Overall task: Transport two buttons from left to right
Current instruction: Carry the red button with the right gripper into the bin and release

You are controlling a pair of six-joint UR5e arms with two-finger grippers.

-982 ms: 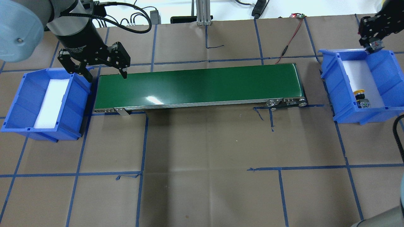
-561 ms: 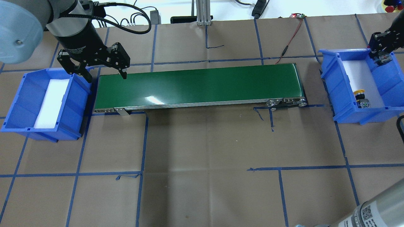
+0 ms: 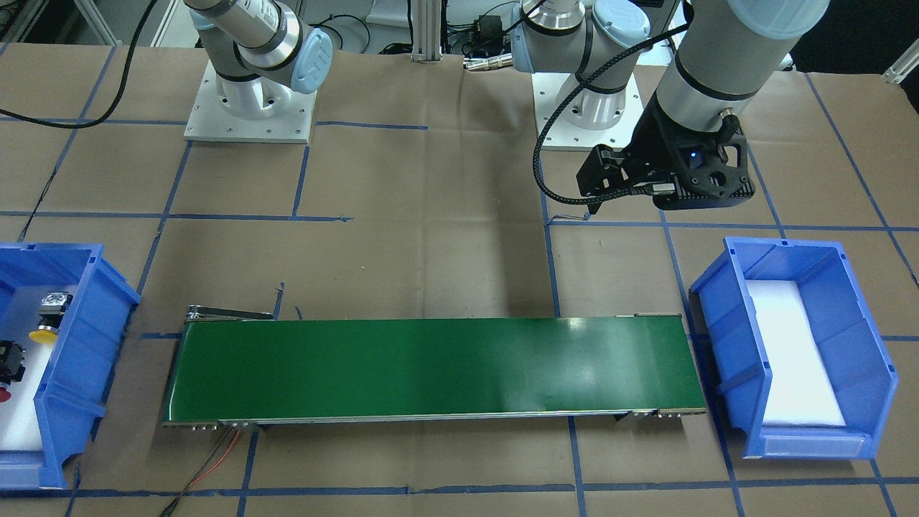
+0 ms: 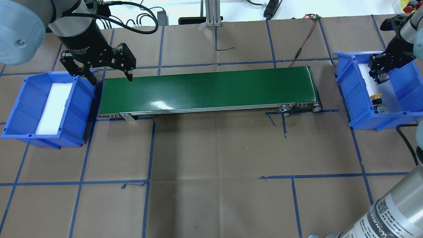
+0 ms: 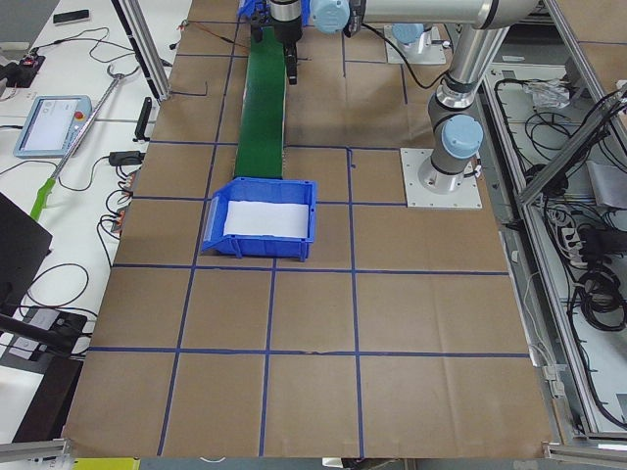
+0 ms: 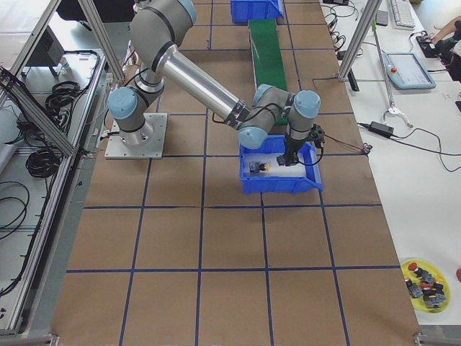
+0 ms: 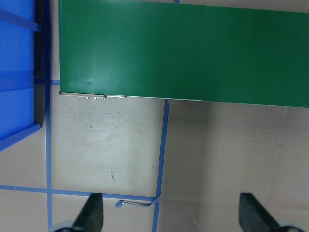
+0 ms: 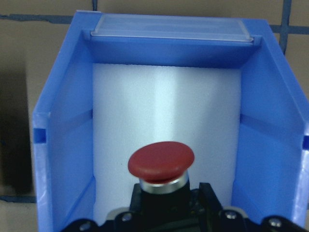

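Note:
My right gripper [image 4: 380, 71] is shut on the red-capped button [image 8: 161, 162] and holds it over the white pad inside the right blue bin [image 4: 343, 66]. In the right wrist view the red cap points toward the bin's labelled end wall. The yellow-capped button [image 4: 375, 96] lies on the pad at the bin's near end, and also shows in the front-facing view [image 3: 44, 334]. My left gripper [image 4: 111, 79] is open and empty. It hangs above the left end of the green conveyor belt [image 4: 208, 89], next to the left blue bin [image 4: 19, 99].
The left bin holds only a white foam pad [image 4: 53, 109]. A red wire [image 4: 302, 43] runs from the belt's far right end to the table's back edge. Blue tape lines cross the brown paper table cover.
My right gripper has carried the red-capped button from the right bin's far outer corner to over the white pad inside it. The left gripper has stayed in place.

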